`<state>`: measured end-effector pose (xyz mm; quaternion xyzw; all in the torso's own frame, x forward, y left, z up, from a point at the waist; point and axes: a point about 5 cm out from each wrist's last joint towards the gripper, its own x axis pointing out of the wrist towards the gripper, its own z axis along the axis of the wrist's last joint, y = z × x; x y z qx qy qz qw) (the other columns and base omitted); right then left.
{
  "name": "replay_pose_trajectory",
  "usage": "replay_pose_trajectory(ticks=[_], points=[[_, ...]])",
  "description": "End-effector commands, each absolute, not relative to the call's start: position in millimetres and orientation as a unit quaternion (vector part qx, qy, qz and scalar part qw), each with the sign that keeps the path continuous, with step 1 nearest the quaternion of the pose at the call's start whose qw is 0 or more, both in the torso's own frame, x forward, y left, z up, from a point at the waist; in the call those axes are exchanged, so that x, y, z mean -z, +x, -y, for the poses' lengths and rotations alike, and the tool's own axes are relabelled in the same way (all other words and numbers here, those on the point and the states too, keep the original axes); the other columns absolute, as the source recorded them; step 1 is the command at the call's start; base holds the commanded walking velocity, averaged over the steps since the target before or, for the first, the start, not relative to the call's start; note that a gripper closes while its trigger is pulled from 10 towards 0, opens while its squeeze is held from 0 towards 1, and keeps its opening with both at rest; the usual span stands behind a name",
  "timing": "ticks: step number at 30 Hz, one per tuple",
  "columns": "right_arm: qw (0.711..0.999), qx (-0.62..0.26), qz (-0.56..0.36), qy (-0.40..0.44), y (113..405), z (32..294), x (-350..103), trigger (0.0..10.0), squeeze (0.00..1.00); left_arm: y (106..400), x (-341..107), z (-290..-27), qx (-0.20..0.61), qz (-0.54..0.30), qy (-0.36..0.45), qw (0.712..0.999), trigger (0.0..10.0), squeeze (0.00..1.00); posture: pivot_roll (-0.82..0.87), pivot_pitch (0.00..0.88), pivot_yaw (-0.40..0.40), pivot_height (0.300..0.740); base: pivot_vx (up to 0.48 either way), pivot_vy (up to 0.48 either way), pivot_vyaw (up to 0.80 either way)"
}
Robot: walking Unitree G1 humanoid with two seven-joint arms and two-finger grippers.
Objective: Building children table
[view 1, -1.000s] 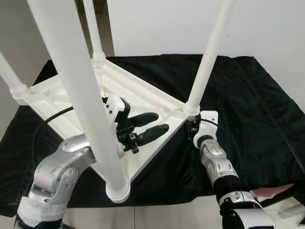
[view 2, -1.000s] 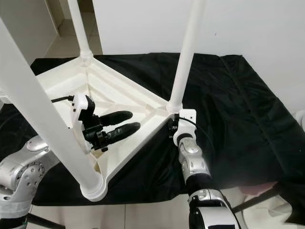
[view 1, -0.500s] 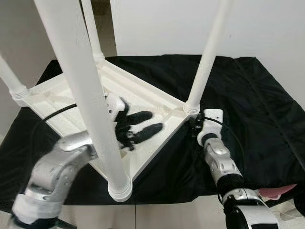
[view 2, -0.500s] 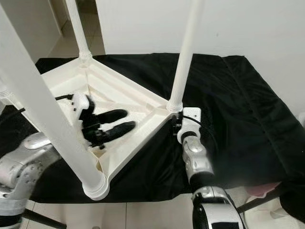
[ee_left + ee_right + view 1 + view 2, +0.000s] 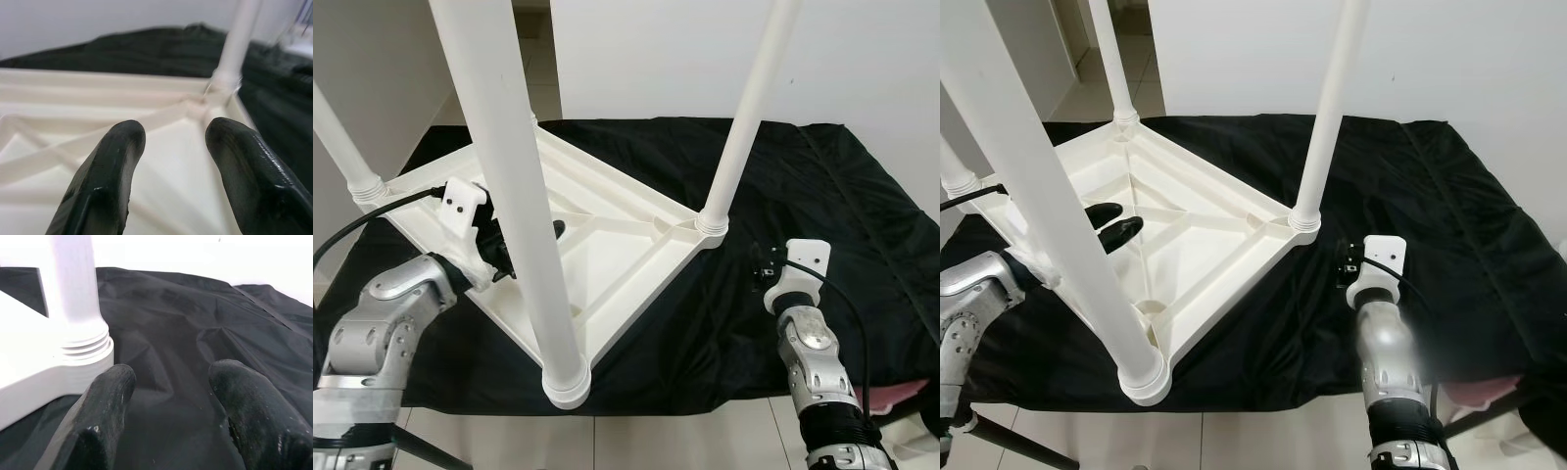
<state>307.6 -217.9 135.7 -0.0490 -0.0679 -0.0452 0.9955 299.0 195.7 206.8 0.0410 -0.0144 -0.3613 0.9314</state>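
A: What's nearest?

B: Near leg (image 5: 524,196) of the upside-down table (image 5: 607,235), rising from the near corner socket (image 5: 566,387) at the front edge of the black cloth (image 5: 862,225). Table is lying top-down on the cloth, four legs pointing up.

A: Grippers?

B: Right gripper (image 5: 168,396) is hovering low over bare cloth, just right of the right-corner leg (image 5: 744,108), touching nothing. Fingers (image 5: 105,416) are spread wide with only cloth between them. Left gripper (image 5: 171,142) is reaching in over the table's underside from the left, fingers (image 5: 1116,233) wide apart too, empty, sitting above the ribs, partly hidden behind the near leg in the head views.

A: Further back?

B: Left-corner leg (image 5: 337,127) and far leg (image 5: 1111,59) are standing in their sockets. White wall (image 5: 685,49) is behind.

A: Step in hand?

B: Judging all four legs are already in, so it's probably checking or tightening, then flipping. Can't tell whether the threads are fully seated.

A: How to do it well?

B: For the right leg, I'd bring the right gripper in level at the threaded collar (image 5: 85,350), centre the leg between the fingers before closing, grip low near the socket so the leg isn't levering. Left gripper should be pressing on a rib to stop the table sliding on the cloth. Watch the near leg, it's crowding the left arm (image 5: 391,313).
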Motion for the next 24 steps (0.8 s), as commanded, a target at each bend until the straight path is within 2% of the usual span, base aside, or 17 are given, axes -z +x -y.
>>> replay_pose_trajectory(ticks=[1, 5, 6, 8, 9, 14, 15, 17, 24], points=[[0.996, 0.034, 0.068, -0.053, 303.8, 219.3, -139.2, 10.0, 0.00, 297.2, -199.2, -197.3, 0.390, -0.003, 0.071, 0.918, 10.0, 0.00, -0.03, 0.063, 0.043, 0.740, 0.000, 0.000, 0.00], [0.996, 0.026, 0.067, -0.056, 299.2, 221.2, -141.4, 10.0, 0.00, 295.9, -191.1, -201.6, 0.413, -0.026, 0.090, 0.906, 10.0, 0.00, -0.03, 0.056, 0.044, 0.740, 0.000, 0.000, 0.00], [0.996, 0.021, 0.067, -0.059, 297.6, 221.8, -143.2, 10.0, 0.00, 294.6, -183.2, -205.7, 0.432, -0.055, 0.094, 0.895, 10.0, 0.95, -0.03, 0.052, 0.048, 0.740, 0.000, 0.000, 0.00], [0.996, 0.018, 0.067, -0.059, 297.4, 221.8, -144.4, 10.0, 0.00, 294.0, -178.3, -208.5, 0.443, -0.075, 0.094, 0.888, 10.0, 0.95, -0.03, 0.047, 0.049, 0.740, 0.000, 0.000, 0.00], [0.995, 0.013, 0.070, -0.065, 297.0, 221.9, -147.0, 10.0, 0.00, 294.0, -173.6, -212.9, 0.452, -0.092, 0.099, 0.882, 10.0, 1.00, -0.04, 0.044, 0.053, 0.740, 0.000, 0.000, 0.00], [0.995, 0.005, 0.074, -0.070, 295.4, 222.6, -153.2, 10.0, 0.00, 294.3, -158.9, -224.7, 0.459, -0.124, 0.156, 0.866, 10.0, 1.00, -0.04, 0.033, 0.053, 0.740, 0.000, 0.000, 0.00], [0.995, 0.004, 0.074, -0.071, 294.9, 223.0, -154.3, 10.0, 0.00, 290.6, -153.4, -224.8, 0.475, -0.137, 0.168, 0.853, 10.0, 0.00, -0.04, 0.027, 0.056, 0.740, 0.000, 0.000, 0.00], [0.995, 0.004, 0.075, -0.072, 294.3, 223.0, -155.5, 10.0, 0.00, 285.8, -148.0, -224.1, 0.496, -0.151, 0.180, 0.836, 10.0, 0.00, -0.04, 0.027, 0.056, 0.740, 0.000, 0.000, 0.00], [0.995, -0.001, 0.077, -0.069, 294.3, 219.0, -158.6, 10.0, 0.00, 288.6, -140.2, -221.3, 0.507, -0.153, 0.218, 0.820, 10.0, 0.00, -0.05, 0.024, 0.061, 0.740, 0.000, 0.000, 0.00]])
